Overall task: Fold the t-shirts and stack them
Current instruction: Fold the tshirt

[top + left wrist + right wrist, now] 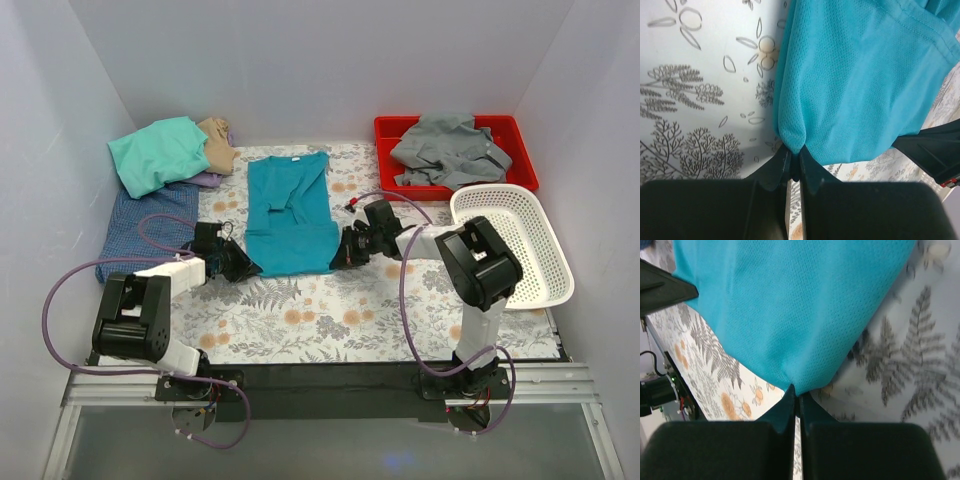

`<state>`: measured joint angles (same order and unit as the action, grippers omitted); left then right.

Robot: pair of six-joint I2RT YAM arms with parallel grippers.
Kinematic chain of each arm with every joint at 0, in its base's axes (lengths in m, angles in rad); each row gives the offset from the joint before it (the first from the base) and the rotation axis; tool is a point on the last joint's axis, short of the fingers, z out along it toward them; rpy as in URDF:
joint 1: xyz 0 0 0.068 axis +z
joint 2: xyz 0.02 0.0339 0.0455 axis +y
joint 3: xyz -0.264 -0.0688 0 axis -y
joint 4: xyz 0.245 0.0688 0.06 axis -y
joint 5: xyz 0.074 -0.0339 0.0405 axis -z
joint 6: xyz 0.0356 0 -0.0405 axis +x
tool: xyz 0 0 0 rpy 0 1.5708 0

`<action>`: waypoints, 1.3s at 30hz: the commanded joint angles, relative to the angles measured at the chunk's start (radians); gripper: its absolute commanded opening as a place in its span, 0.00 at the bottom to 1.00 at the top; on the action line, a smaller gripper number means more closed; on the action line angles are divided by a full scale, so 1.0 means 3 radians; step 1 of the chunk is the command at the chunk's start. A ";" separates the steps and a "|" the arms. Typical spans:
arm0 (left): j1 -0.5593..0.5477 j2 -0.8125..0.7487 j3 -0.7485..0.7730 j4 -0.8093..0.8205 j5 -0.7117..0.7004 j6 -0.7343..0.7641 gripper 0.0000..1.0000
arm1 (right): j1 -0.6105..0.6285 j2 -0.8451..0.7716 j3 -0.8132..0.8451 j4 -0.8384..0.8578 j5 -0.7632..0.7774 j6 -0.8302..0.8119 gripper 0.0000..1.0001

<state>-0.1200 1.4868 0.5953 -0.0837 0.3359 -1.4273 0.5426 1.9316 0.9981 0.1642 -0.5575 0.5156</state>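
A deep-teal t-shirt (290, 215) lies lengthwise on the flowered table cover, its sides folded in, collar toward the back. My left gripper (243, 265) is shut on its near left corner (792, 142), the cloth pinched between the fingertips. On the other side my right gripper (340, 252) is shut on the near right corner (800, 382). Other t-shirts lie around: a mint green one (158, 153) on a tan one (217, 143) and a lilac one (207, 180) at the back left, a blue-checked one (140, 225) at the left, a grey one (450, 148) in the red tray.
A red plastic tray (520, 150) stands at the back right. A white mesh basket (520, 240) sits at the right edge beside my right arm. Purple cables loop round both arms. White walls close the table on three sides.
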 commanded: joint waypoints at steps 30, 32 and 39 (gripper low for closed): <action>-0.0694 -0.1168 0.0919 -0.1598 -0.0352 -0.0161 0.00 | 0.0590 -0.2181 -0.0291 -0.1161 0.1148 -0.0128 0.06; -0.0689 -0.0928 0.1139 -0.1526 -0.0419 -0.0121 0.00 | 0.0462 -0.2057 -0.0173 -0.1166 0.1117 -0.0184 0.06; -0.0633 -0.0145 0.1676 -0.1301 -0.0491 0.0023 0.00 | 0.0063 -0.1423 0.0349 -0.1166 0.0882 -0.0394 0.06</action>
<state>-0.3218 1.3712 1.0344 -0.5171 0.2214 -1.4590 0.6060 1.4509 1.0229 -0.1802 -0.2626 0.4488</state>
